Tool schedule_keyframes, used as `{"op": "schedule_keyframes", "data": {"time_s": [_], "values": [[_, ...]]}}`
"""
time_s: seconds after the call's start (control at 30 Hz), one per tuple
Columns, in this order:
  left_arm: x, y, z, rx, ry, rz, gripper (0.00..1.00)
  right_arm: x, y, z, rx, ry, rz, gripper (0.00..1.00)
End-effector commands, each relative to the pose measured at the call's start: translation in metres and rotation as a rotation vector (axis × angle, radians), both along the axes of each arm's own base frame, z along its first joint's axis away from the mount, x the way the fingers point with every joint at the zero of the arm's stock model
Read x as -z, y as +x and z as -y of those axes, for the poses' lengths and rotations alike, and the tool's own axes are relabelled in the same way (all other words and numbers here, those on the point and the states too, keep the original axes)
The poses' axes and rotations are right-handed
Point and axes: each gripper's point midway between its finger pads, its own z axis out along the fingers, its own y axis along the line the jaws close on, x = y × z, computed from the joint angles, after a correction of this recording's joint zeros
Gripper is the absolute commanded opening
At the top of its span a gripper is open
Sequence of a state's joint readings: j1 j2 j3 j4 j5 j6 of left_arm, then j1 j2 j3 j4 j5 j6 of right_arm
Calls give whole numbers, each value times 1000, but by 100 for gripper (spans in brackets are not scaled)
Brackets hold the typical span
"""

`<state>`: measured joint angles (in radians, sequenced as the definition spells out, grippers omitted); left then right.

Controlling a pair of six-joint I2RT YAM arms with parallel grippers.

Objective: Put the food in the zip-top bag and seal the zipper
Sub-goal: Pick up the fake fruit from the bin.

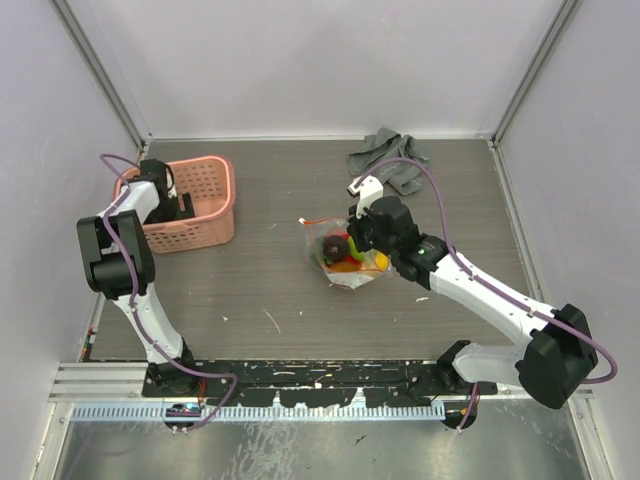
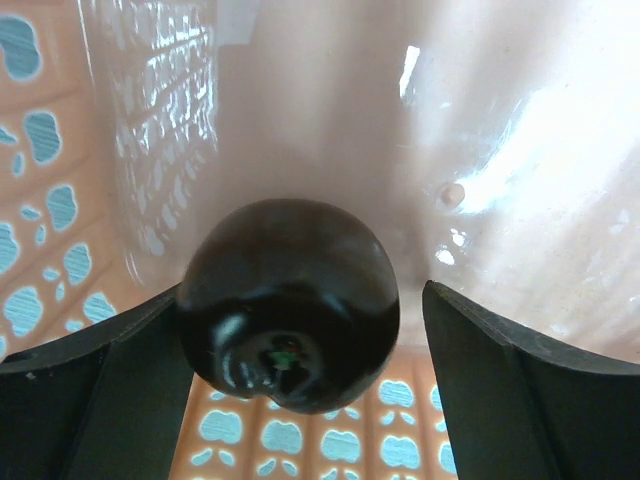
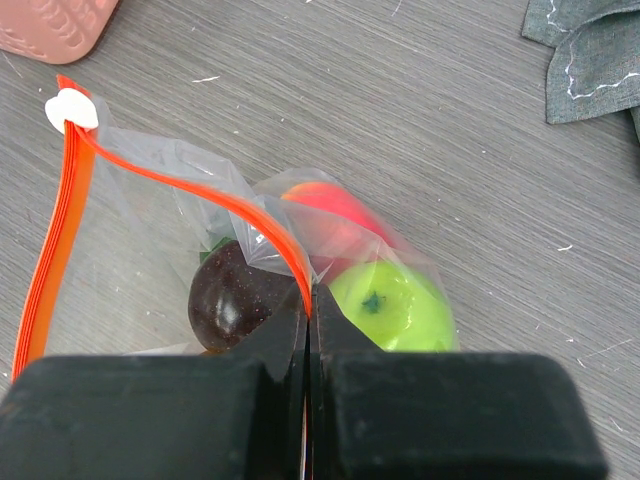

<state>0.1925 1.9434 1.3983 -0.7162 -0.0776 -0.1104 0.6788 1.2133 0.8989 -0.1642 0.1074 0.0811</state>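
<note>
Far left, your left hand [image 2: 300,292] gapes around glossy dark fruit [image 2: 288,310]: off-centre closing could squirt it; right hand [image 3: 308,298] clamps red-orange zipper [image 3: 52,250].

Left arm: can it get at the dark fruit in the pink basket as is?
Probably yes. The left gripper is down inside the pink basket, its fingers open on either side of the dark fruit, with nothing over it. The basket's wall stands close behind, though.
</note>
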Motion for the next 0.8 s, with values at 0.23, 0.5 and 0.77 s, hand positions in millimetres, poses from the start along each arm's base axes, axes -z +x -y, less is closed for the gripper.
{"op": "schedule_keyframes", "data": {"time_s": [0.23, 0.5, 0.77], "values": [[-24, 28, -3, 46, -3, 165, 80, -9, 7, -7, 3, 31, 38, 4], [-17, 26, -2, 62, -18, 136, 71, -9, 7, -7, 3, 34, 37, 4], [-49, 29, -1, 72, -1, 239, 62, -11, 6, -3, 17, 30, 42, 4]]}}
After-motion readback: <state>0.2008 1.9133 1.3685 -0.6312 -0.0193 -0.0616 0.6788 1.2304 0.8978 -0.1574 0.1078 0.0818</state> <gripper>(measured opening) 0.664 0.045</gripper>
